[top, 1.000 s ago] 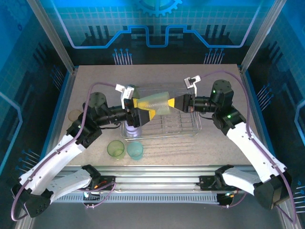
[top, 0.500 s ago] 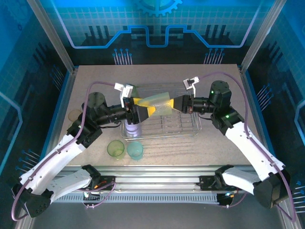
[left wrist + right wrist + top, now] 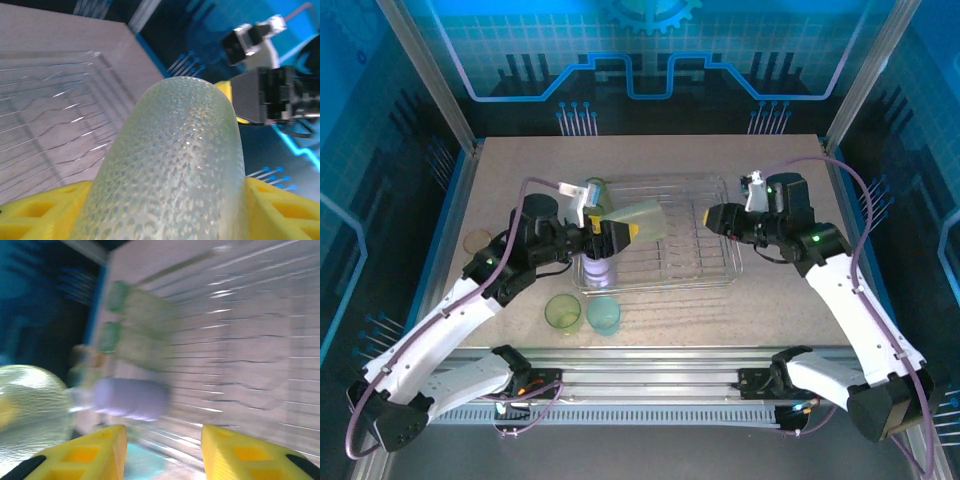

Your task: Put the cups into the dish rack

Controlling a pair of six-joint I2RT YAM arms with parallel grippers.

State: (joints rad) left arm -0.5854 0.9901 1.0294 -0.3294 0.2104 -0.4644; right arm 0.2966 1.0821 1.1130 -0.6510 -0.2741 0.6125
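A pale yellow-green cup [image 3: 644, 216] with a dimpled wall is held on its side in the air above the left part of the dish rack [image 3: 698, 258], clamped between the yellow pads of the left end effector [image 3: 618, 232]. The right end effector [image 3: 712, 216] is seen apart from it over the rack's right part, its fingers parted with nothing between them. A lavender cup [image 3: 598, 270] sits at the rack's near left corner. A green cup [image 3: 563, 312] and a teal cup [image 3: 604, 314] stand on the counter [image 3: 520, 180] just in front of the rack, and a tan cup [image 3: 475, 242] is seen further left. The step in hand is judged to be the placing of the held cup. For that, the cup must be turned and lowered onto free rods clear of the lavender one before the grip is let go.
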